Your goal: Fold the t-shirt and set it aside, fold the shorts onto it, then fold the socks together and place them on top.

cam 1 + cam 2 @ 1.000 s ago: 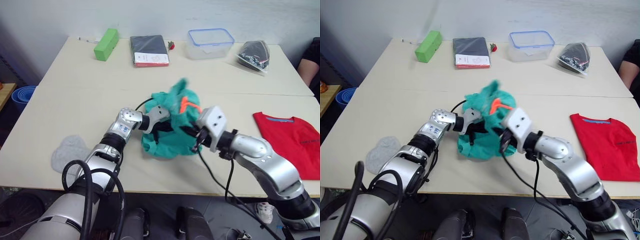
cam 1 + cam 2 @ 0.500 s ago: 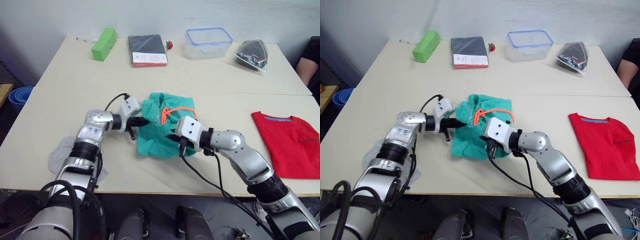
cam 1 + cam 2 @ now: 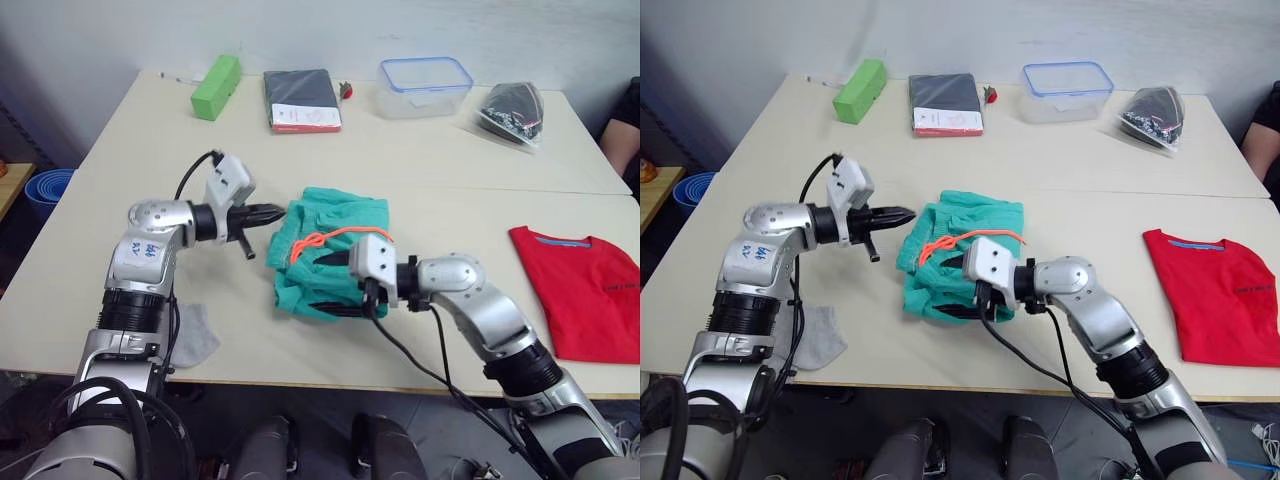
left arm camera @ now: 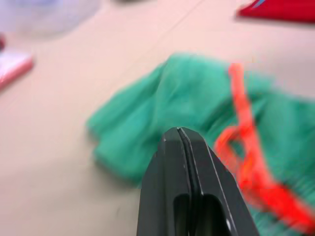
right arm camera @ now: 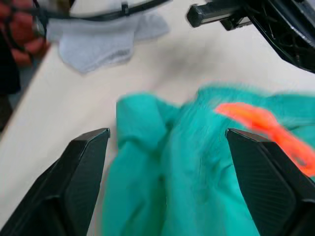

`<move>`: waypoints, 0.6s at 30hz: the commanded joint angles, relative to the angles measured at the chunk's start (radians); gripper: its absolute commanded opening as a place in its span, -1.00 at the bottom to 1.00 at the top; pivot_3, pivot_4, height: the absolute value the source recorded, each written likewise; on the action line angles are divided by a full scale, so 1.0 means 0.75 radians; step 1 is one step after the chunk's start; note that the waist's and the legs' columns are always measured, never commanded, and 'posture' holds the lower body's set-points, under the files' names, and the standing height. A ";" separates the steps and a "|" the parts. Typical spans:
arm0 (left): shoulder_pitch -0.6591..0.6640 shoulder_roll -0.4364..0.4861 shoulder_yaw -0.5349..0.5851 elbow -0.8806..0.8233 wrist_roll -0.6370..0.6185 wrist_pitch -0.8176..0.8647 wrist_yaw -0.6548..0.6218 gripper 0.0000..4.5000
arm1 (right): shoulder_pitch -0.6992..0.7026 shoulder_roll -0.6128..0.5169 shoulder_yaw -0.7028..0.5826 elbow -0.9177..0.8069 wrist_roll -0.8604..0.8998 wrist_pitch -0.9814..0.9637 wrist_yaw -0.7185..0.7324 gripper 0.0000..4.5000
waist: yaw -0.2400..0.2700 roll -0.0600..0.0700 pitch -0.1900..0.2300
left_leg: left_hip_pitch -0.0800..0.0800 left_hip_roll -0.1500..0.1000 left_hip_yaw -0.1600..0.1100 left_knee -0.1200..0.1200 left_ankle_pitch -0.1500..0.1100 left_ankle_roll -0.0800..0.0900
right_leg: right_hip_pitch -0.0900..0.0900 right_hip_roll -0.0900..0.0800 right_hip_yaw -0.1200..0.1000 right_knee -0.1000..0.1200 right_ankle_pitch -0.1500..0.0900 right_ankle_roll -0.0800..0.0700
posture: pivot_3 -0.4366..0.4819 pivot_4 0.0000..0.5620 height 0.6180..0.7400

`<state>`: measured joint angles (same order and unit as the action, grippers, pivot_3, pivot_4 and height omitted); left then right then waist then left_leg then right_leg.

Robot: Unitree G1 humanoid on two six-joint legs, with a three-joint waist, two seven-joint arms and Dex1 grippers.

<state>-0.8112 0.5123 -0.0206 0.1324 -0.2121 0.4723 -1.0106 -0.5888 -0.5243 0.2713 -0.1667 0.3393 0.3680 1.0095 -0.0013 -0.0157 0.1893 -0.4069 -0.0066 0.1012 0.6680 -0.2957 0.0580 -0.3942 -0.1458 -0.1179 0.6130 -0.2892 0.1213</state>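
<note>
Beige tabletop (image 3: 420, 170) carries the shorts (image 3: 330, 255), lumpy rather than flat. Left gripper (image 3: 268, 212), fingers together and empty, sits just beside them; right gripper (image 5: 165, 147), spread apart, hovers over them. Its fingers could snag the drawstring (image 3: 325, 238) underneath and drag the bundle open.

Even, bright indoor light falls on the pale beige worktop (image 3: 420, 165), with soft shadows. Both wrist views are blurred, perhaps by motion, smearing the crumpled teal-green fabric shorts (image 4: 197, 108).

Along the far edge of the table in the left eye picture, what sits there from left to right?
green block → dark book → clear plastic box → dark bag
</note>
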 commanded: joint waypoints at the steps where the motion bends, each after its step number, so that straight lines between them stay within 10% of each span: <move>1: -0.012 -0.004 -0.083 -0.162 -0.040 0.032 -0.051 -1.00 | -0.079 -0.036 -0.143 -0.036 0.120 0.108 0.022 0.42 | -0.002 0.000 0.000 | 0.001 0.000 0.000 0.000 0.000 0.000 | 0.001 0.000 0.000 0.000 0.000 0.000 | -0.05 -0.47 1.00; 10: 0.057 -0.016 -0.349 0.037 0.227 -0.162 0.052 -1.00 | -0.271 0.044 -0.050 0.363 -0.116 0.008 -0.046 -0.93 | -0.011 0.001 0.000 | 0.004 0.002 0.003 -0.002 0.003 -0.005 | -0.002 0.002 0.002 0.006 -0.001 -0.002 | -0.05 -0.47 1.00; 18: 0.185 -0.045 -0.403 0.110 0.305 -0.245 0.098 -1.00 | -0.425 0.236 0.114 0.972 -0.481 -0.285 -0.274 -0.99 | -0.034 0.001 0.001 | 0.001 0.000 0.003 -0.002 0.004 -0.003 | -0.005 0.003 0.002 0.009 -0.002 -0.003 | -0.05 -0.47 1.00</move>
<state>-0.6898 0.4822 -0.3251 0.2156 0.0082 0.2921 -0.9460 -0.8805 -0.3457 0.3669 0.4930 0.0263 0.2000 0.8590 -0.0270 -0.0147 0.1898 -0.4058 -0.0065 0.1033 0.6671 -0.2929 0.0555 -0.3978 -0.1439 -0.1168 0.6202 -0.2906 0.1187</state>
